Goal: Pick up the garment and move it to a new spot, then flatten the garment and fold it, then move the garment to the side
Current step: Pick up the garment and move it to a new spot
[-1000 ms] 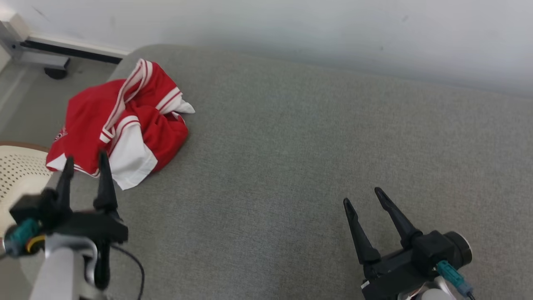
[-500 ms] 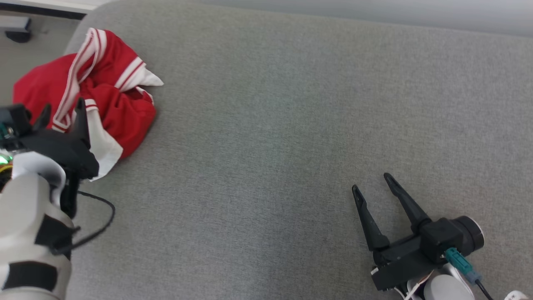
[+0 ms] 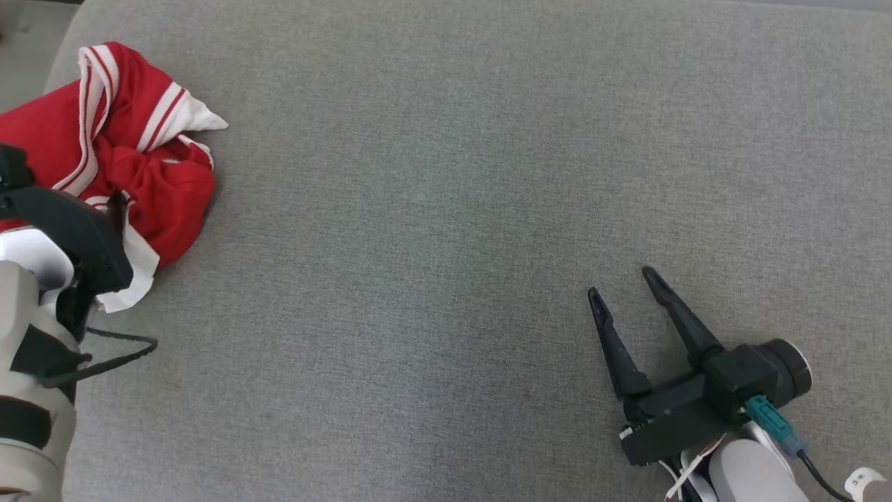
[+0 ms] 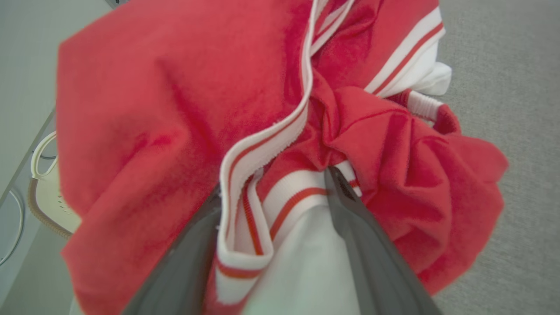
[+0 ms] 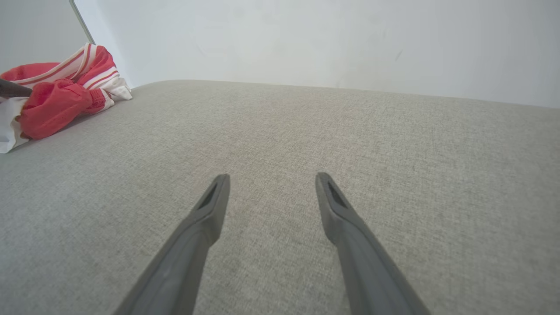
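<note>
At the far left corner of the grey woven-fabric cushion we see the crumpled red garment with white striped ribbed trim, heaped close against the left edge and not yet lifted. Our left gripper is down in that heap: its jaws stand wide apart, one dark finger on either side of a white-and-red striped band and a white panel, the tips sunk among the folds, yet nothing is gripped. We judge this to be the very first step, the pick-up, with the grasp placed but not closed. The next move calls for shutting the jaws firmly on that band, taking enough layers that the soft cloth does not slip, then lifting and carrying it toward the bare middle of the cushion. Over the near right part of the cushion our right gripper hovers low, fully spread and empty, well apart from the garment
</note>
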{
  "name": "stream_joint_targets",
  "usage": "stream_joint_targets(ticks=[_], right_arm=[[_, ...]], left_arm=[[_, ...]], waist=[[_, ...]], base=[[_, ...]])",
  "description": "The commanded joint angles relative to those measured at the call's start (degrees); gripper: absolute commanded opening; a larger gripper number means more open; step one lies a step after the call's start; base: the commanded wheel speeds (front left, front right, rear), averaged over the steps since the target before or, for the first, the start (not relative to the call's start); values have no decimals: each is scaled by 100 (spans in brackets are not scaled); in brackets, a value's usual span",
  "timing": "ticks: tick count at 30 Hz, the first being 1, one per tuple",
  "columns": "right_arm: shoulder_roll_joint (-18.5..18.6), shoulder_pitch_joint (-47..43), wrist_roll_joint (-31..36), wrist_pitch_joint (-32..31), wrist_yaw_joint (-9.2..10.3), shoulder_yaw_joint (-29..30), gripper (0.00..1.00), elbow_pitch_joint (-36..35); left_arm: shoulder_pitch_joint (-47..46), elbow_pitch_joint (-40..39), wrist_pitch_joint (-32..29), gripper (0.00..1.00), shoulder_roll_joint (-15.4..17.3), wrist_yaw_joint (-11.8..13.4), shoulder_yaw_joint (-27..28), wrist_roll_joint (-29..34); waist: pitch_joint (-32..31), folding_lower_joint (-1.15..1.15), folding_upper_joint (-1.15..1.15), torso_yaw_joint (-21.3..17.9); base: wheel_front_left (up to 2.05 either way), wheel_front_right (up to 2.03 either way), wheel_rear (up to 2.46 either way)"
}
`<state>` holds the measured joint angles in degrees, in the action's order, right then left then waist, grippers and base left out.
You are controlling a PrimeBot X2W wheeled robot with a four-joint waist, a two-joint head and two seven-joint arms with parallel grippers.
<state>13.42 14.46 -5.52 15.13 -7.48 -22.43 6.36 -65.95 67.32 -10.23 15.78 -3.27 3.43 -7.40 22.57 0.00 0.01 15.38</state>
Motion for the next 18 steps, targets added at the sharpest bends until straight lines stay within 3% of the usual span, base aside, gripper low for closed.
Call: stream_joint_targets(ticks=[1,5,6,7,18], right_arm=[[12,45,8,5,-2,-4,100,4],[-19,107,19,5,-2,29,100,11],[-30,123,17,5,-2,25,100,12],[-44,127,14,6,-2,16,100,8],[-218,4,-103,6,-2,61,100,-50]], left_arm=[[-1,131,-94,100,39,1,-21,23],[10,262,-136,98,88,-19,-32,-34],[32,257,-60,31,99,-66,-20,-68],[74,270,-27,0,83,-113,35,-160],[487,-14,1108,0,34,-405,553,-1055]], waist=[[44,0,-1,-39],[78,0,-1,-89],[87,0,-1,-111],[87,0,-1,-133],[-210,0,-1,-297]], base=[[0,0,0],[0,0,0],[0,0,0],[0,0,0],[0,0,0]])
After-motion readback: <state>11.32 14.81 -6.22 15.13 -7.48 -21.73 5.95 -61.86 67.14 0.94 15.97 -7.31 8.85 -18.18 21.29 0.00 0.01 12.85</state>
